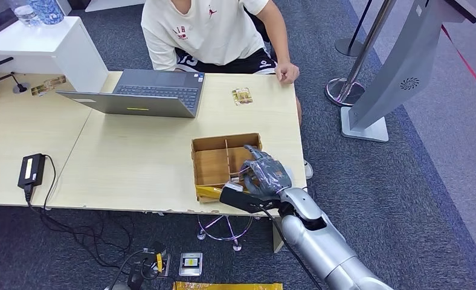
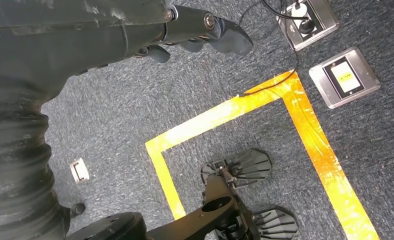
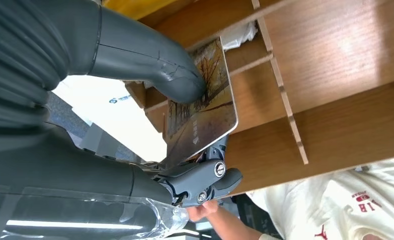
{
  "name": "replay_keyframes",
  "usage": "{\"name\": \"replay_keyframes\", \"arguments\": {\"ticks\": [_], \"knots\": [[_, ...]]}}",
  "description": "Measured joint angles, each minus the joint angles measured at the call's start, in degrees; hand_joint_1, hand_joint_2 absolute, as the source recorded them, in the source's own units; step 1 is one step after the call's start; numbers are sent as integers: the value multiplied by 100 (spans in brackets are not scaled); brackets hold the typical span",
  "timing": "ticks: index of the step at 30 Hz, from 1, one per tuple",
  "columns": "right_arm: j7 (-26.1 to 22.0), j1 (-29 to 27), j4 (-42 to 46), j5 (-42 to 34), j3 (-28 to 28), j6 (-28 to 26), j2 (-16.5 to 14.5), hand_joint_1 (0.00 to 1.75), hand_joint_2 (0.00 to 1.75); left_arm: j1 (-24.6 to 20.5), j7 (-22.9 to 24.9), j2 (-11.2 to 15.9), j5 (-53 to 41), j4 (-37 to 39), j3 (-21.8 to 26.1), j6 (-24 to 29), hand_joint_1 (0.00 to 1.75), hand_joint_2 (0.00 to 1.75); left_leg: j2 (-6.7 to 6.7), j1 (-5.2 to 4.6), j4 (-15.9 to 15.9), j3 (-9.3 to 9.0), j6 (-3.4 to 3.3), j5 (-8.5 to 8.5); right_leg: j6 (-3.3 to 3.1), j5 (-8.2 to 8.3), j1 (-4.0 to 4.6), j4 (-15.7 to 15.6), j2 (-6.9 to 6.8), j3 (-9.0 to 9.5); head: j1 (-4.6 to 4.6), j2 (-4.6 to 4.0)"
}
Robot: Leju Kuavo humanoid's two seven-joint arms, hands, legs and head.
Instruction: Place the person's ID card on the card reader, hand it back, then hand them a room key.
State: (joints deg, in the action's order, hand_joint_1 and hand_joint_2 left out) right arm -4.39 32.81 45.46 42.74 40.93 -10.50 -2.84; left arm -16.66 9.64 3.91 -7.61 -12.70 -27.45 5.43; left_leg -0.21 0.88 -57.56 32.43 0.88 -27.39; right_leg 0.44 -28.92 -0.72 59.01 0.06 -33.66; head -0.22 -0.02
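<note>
A wooden divided box (image 1: 214, 158) stands at the table's front right. My right hand (image 1: 264, 175) is over its near right compartments. In the right wrist view my thumb (image 3: 150, 60) and fingers (image 3: 205, 182) pinch a room key card (image 3: 202, 100) printed with autumn trees, held above the box's dividers (image 3: 285, 95). A small picture card (image 1: 242, 95) lies on the table in front of the seated person (image 1: 208, 30), whose hand (image 1: 288, 72) rests at the table's edge. My left hand (image 2: 200, 27) hangs over the floor, holding nothing.
An open grey laptop (image 1: 145, 92) stands between the box and the person. A black power brick (image 1: 31, 169) with its cable lies at the front left. Another card (image 1: 48, 86) lies far left. A white flat item (image 3: 110, 110) lies beside the box. A grey kiosk (image 1: 398, 72) stands right.
</note>
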Motion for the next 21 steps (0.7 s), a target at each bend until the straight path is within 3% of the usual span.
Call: {"name": "replay_keyframes", "arguments": {"ticks": [15, 19, 21], "knots": [[81, 261, 646, -236, -398, -395, 32, 175, 175, 14, -189, 4, 17, 0, 0, 26, 0, 175, 1, 0, -1, 0, 0, 1, 1, 2, 0, 1, 0, -1, -1, 1], [-31, 1330, 2258, -441, -1287, -350, 84, 175, 175, 53, -368, 48, 105, 3, 1, 57, 0, 175, 3, -1, -2, 1, 1, 1, 3, 5, -1, 2, 2, -3, -1, 0], [-157, 1756, 2642, -505, -1480, -289, 47, 175, 175, 76, -420, 57, 159, 4, 2, 92, 0, 175, 4, 0, -2, 1, 1, 1, 3, 5, -1, 2, 1, -3, -2, 0]]}}
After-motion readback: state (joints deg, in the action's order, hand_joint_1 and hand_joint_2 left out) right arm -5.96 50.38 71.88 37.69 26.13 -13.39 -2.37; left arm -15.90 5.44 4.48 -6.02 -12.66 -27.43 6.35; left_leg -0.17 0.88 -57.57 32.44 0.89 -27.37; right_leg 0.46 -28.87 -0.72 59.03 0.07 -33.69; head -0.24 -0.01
